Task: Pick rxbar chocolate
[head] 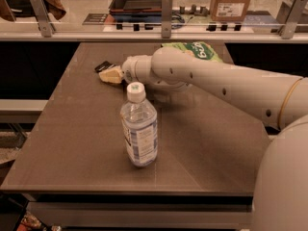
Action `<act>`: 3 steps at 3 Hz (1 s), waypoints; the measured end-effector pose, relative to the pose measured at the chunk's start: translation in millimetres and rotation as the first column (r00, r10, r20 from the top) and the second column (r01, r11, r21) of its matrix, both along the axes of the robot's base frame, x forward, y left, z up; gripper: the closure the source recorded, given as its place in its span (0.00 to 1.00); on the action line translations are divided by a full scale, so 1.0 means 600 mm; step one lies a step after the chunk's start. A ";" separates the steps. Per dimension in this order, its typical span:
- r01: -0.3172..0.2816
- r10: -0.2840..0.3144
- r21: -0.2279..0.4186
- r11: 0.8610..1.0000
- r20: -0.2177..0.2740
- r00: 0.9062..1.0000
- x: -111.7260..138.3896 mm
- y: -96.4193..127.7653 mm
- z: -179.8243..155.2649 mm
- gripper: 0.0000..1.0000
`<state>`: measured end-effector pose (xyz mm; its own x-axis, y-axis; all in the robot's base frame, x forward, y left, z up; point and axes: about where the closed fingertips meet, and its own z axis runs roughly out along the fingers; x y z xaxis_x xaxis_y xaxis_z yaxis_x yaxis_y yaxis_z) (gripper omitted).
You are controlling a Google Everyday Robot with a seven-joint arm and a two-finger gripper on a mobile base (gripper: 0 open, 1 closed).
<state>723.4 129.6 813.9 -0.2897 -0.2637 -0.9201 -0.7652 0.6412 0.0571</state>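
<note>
The rxbar chocolate (103, 66) is a small flat black wrapper lying on the brown table (72, 143) near its far left part. My gripper (111, 75) reaches in from the right on the long white arm (226, 83). Its pale tip sits low over the table, right beside the bar's near right edge and seemingly touching or overlapping it. Part of the bar is hidden behind the gripper.
A clear water bottle (139, 131) with a white cap stands upright in the table's middle, in front of the arm. A green snack bag (192, 49) lies at the far edge behind the arm. A railing with glass (166, 30) runs along the table's far side.
</note>
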 end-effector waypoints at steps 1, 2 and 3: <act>0.000 0.000 0.000 1.000 0.000 1.000 0.000 0.000 0.004 0.88; 0.000 0.000 0.000 1.000 0.000 1.000 0.000 0.000 0.006 1.00; 0.000 0.000 0.000 1.000 0.000 1.000 0.000 0.000 0.006 1.00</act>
